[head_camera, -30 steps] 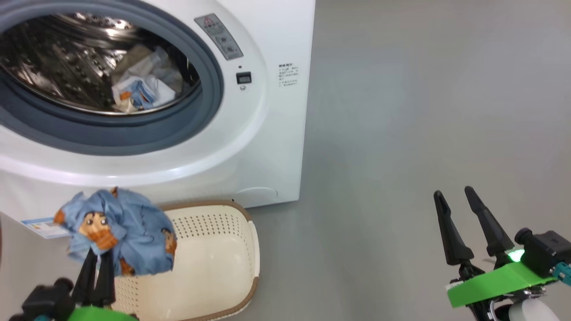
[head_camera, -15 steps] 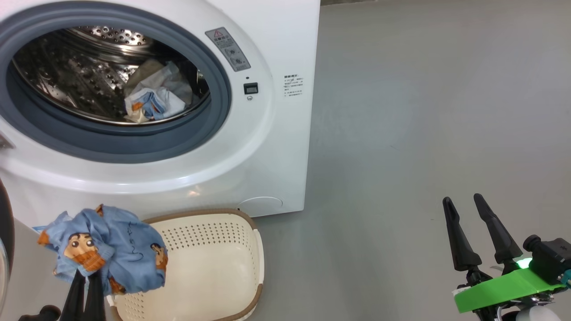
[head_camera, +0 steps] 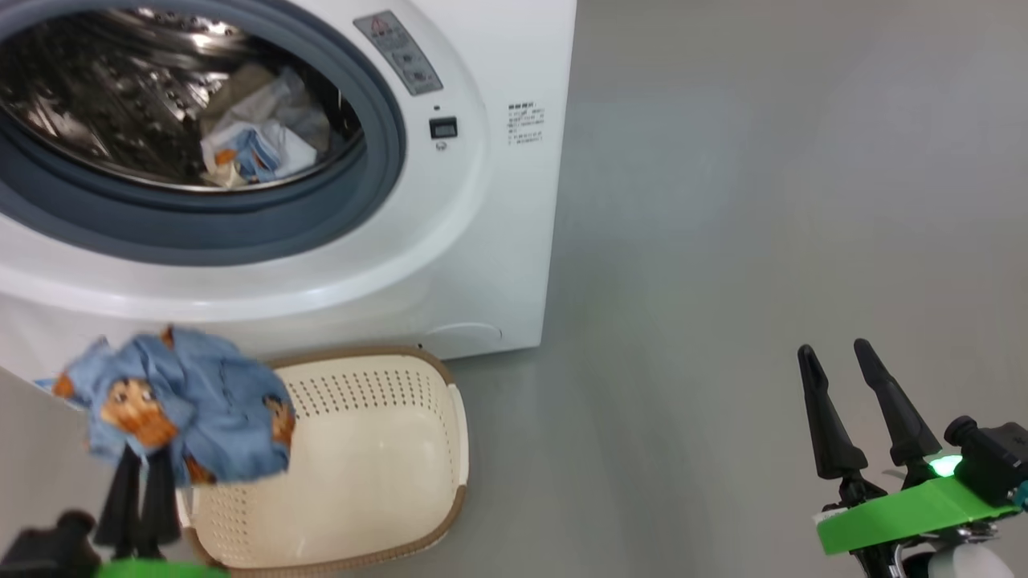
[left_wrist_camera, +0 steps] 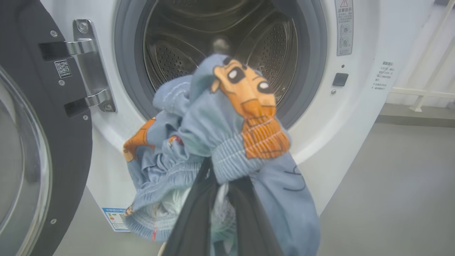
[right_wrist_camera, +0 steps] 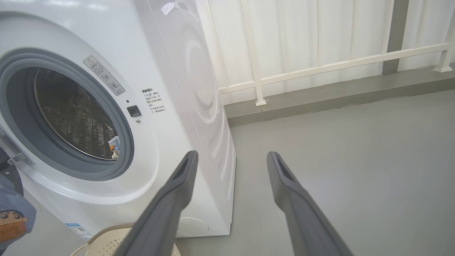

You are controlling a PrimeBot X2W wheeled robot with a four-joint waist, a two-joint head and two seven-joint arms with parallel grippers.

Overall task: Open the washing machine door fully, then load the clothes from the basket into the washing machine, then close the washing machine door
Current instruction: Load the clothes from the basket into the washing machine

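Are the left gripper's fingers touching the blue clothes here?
Touching. The left wrist view shows the left gripper shut on the clothes, fabric bunched between and around its fingers.

Black two-finger grippers on green mounts

Lower right: the right gripper [head_camera: 834, 352] has two long, tapering matt-black fingers [head_camera: 827, 433] on a flat bright-green plastic bracket [head_camera: 899, 514], with a small glowing green lamp [head_camera: 940, 464], a boxy black camera housing [head_camera: 992, 461] and a rounded white forearm shell [head_camera: 960, 563] behind. Lower left: the left gripper [head_camera: 143, 494] shows the same slim dark fingers, a black rounded block [head_camera: 40, 547] and a green plastic edge [head_camera: 161, 569].
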